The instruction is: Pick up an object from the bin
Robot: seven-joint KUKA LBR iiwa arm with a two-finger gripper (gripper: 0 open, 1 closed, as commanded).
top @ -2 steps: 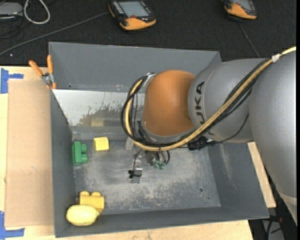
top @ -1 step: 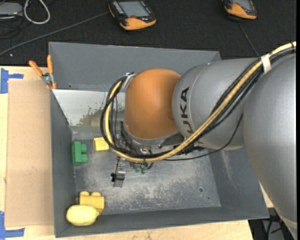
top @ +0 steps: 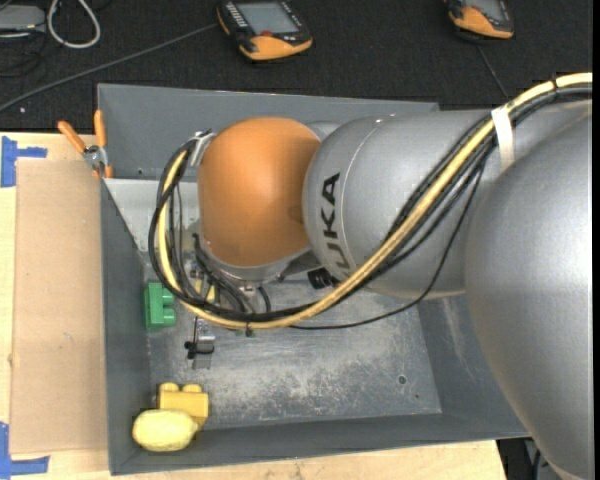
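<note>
My gripper (top: 198, 347) hangs below the orange wrist cover over the left part of the bin floor, mostly hidden by the cover and cables. A green block (top: 160, 305) lies just to its left against the bin's left wall, a little higher in the view. Nearer the front left corner lies a yellow block (top: 184, 400), and touching it in front is a yellow oval thing (top: 164, 430) like a lemon. Nothing shows in the gripper's grasp.
The big grey arm and its orange cover reach in from the right and hide the back and middle of the bin. Black and yellow cables loop beside the gripper. Bare, dusty floor spreads to the gripper's right and front.
</note>
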